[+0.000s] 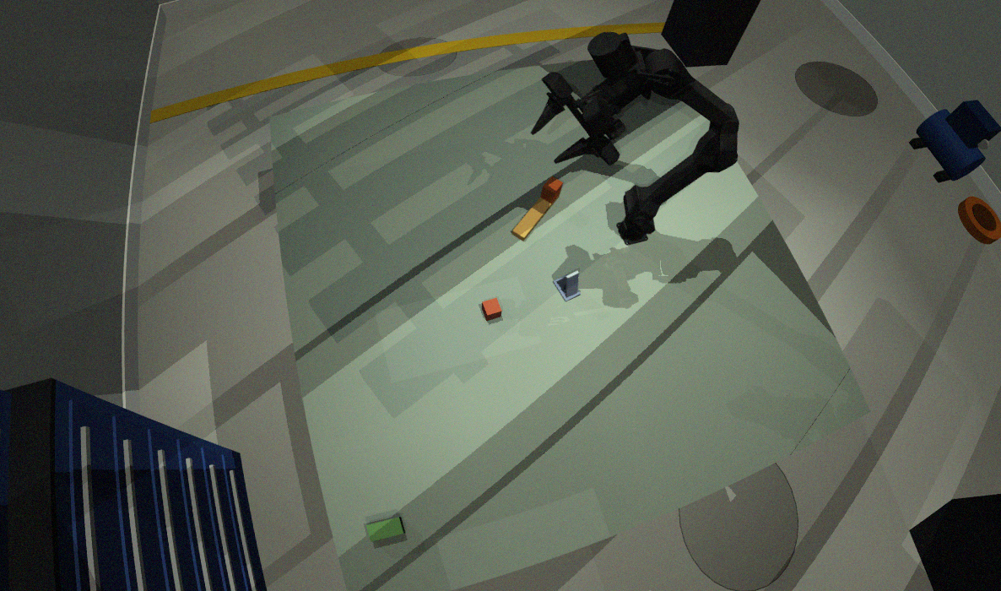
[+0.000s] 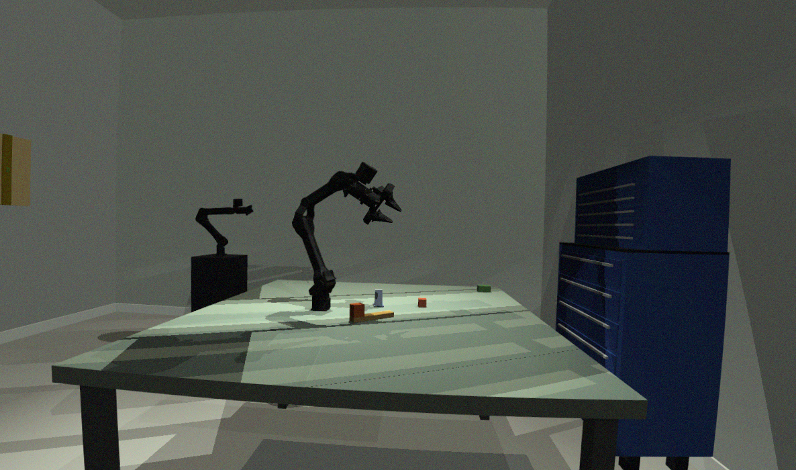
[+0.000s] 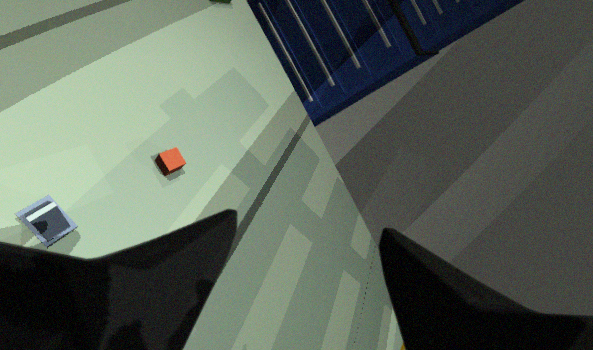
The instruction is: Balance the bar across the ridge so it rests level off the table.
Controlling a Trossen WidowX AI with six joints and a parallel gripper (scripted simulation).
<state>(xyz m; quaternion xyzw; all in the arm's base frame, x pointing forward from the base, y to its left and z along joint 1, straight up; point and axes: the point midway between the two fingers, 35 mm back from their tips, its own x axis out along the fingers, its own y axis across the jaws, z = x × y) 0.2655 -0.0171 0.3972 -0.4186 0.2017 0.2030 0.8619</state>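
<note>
While the table (image 2: 388, 374) is being viewed from its near edge in the exterior view, a wide stretch of green top is being shown ahead of anything else. Farther in, the yellow bar (image 2: 378, 316) is lying flat on the table, with one end touching an orange block (image 2: 356, 311); in the top view the bar (image 1: 529, 219) is being shown running from about 7 o'clock up to the block (image 1: 551, 188) at 1 o'clock. Beyond it, the small grey ridge (image 2: 378, 298) is standing upright, well apart from the bar, with a second orange cube (image 2: 421, 302) at its 3 o'clock. The arm's base is being seen at 9 o'clock of the ridge. The gripper (image 2: 384, 210) is being held high above the table, over the bar's side, its fingers spread apart with nothing between them; in the wrist view the two dark fingertips are being shown well apart, with the ridge (image 3: 47, 220) and the cube (image 3: 170, 160) far below. A green block (image 2: 483, 288) is lying near the far edge, and a blue tool cabinet (image 2: 645, 303) is standing at the table's 3 o'clock.
</note>
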